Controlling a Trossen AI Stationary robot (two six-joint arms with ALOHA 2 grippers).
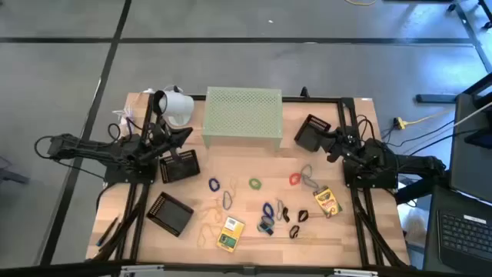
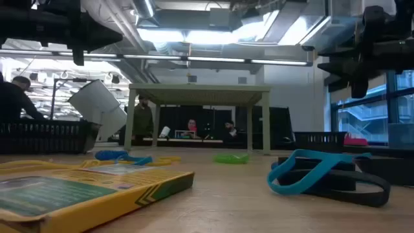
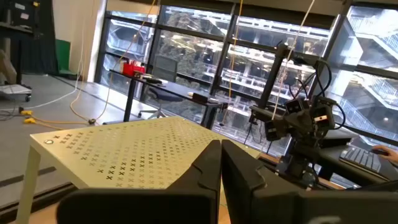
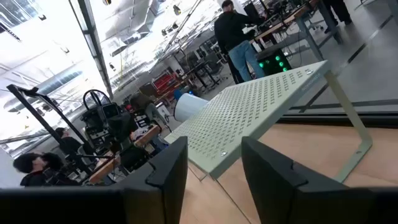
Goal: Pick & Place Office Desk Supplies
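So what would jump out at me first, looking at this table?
Probably the pale green perforated riser standing at the table's far edge, flanked by two dark arms held above the wood. Then the scatter in front of it: coloured rubber bands, black binder clips and two small yellow-green boxes, with a white cup lying at the far left corner.

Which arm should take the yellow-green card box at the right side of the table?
Probably right. The right gripper hovers farther back than the yellow-green card box on its own side; the left gripper waits across the table by the white cup.

Bright ceiling lights, glaring windows; near card box [image 2: 77, 194] perhaps blurred.
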